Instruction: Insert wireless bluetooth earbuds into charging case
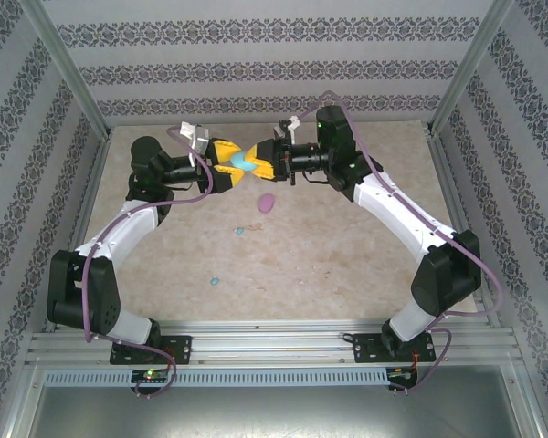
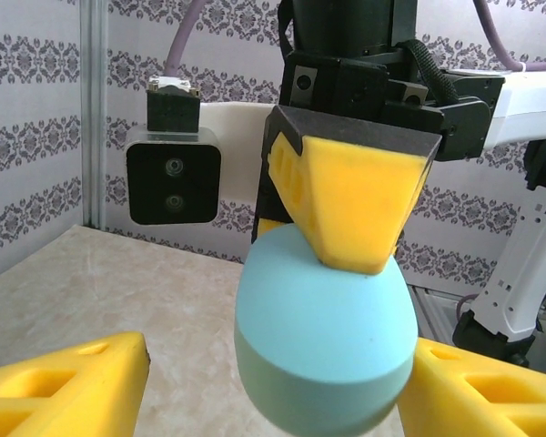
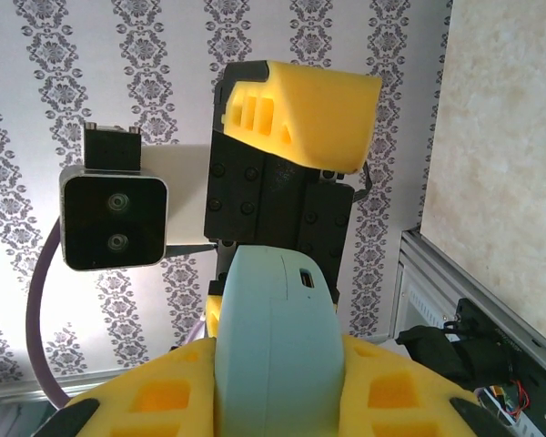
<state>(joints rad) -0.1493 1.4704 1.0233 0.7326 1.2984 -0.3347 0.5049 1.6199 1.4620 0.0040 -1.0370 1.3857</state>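
**Top view:** I look down from above and behind the arm bases over the whole table.
**Left wrist view:** I face the case from very close, with the right wrist camera beyond it.
**Right wrist view:** I face the same case from the opposite side, equally close, with the left wrist camera beyond.
All three views share the case.

Blue case beneath yellow finger

Robot test cell, lab: aluminium frame, wallpapered panels, beige tabletop.
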